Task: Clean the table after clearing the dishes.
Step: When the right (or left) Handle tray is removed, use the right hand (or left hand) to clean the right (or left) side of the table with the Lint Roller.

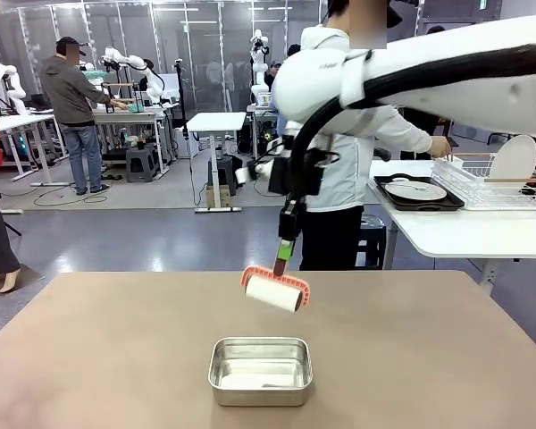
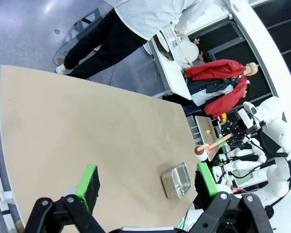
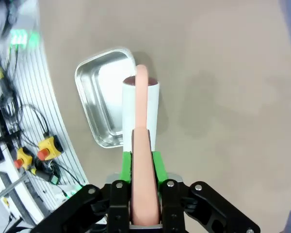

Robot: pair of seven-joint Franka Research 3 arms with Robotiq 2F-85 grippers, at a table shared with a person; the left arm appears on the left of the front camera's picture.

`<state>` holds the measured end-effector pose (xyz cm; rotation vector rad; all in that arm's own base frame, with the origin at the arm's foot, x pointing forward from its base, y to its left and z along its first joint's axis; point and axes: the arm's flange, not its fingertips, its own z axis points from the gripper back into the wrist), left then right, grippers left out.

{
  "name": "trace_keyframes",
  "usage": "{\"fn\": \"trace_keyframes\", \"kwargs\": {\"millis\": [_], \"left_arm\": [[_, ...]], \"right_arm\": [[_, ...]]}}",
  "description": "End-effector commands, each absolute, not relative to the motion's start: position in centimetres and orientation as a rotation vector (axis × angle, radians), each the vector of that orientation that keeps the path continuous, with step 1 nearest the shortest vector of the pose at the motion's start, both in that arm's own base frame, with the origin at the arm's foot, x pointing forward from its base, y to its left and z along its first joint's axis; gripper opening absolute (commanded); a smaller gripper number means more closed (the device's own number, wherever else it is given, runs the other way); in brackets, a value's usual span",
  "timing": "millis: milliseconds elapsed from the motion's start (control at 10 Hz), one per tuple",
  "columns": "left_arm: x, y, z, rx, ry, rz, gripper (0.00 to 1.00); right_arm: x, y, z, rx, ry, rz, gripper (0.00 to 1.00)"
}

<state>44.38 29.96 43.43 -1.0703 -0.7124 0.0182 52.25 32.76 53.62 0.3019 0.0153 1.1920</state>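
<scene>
My right gripper (image 1: 286, 248) (image 3: 141, 160) was clamped on the pink handle of a lint roller (image 1: 274, 292) (image 3: 141, 112), its fingers hiding the handle's upper end. The roll hung over the far middle of the table (image 1: 447, 357), beyond the steel pan (image 1: 260, 370) (image 3: 99, 97); it was held clear of the top. My left gripper (image 2: 146, 179) stood spread wide above the table. Far right, a white plate (image 1: 417, 190) lay on a dark tray (image 1: 384, 192), any cutlery too small to make out. Another plate stood in the wire rack (image 1: 469, 183), partly cut off by my arm.
</scene>
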Motion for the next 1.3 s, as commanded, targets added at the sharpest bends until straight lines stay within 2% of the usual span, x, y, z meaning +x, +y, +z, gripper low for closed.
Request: {"fn": "trace_keyframes", "kwargs": {"millis": [0, 100, 200, 500, 600, 700, 800, 1100, 1200], "left_arm": [[44.1, 30.0, 43.6, -1.070, -0.705, 0.024, 1.00], [44.1, 30.0, 43.6, -1.070, -0.705, 0.024, 1.00], [44.1, 30.0, 43.6, -1.070, -0.705, 0.024, 1.00], [44.1, 30.0, 43.6, -1.070, -0.705, 0.024, 1.00], [44.1, 30.0, 43.6, -1.070, -0.705, 0.024, 1.00], [44.1, 30.0, 43.6, -1.070, -0.705, 0.024, 1.00], [44.1, 30.0, 43.6, -1.070, -0.705, 0.024, 1.00], [44.1, 30.0, 43.6, -1.070, -0.705, 0.024, 1.00], [44.1, 30.0, 43.6, -1.070, -0.705, 0.024, 1.00]], "right_arm": [[48.6, 27.6, 52.7, 0.313, -0.084, 0.944, 0.04], [48.3, 23.7, 52.2, 0.310, -0.112, 0.763, 0.04], [48.1, 20.5, 51.1, 0.384, -0.148, 0.621, 0.04], [47.2, 15.0, 47.6, 0.544, -0.199, 0.361, 0.04], [46.9, 14.4, 46.9, 0.557, -0.243, 0.355, 0.04], [46.8, 15.7, 46.9, 0.555, -0.201, 0.568, 0.04], [48.1, 13.1, 46.8, 0.530, -0.163, 0.369, 0.04], [48.1, 13.1, 46.8, 0.530, -0.163, 0.369, 0.04], [47.8, 13.1, 46.3, 0.542, -0.174, 0.397, 0.21]]}}
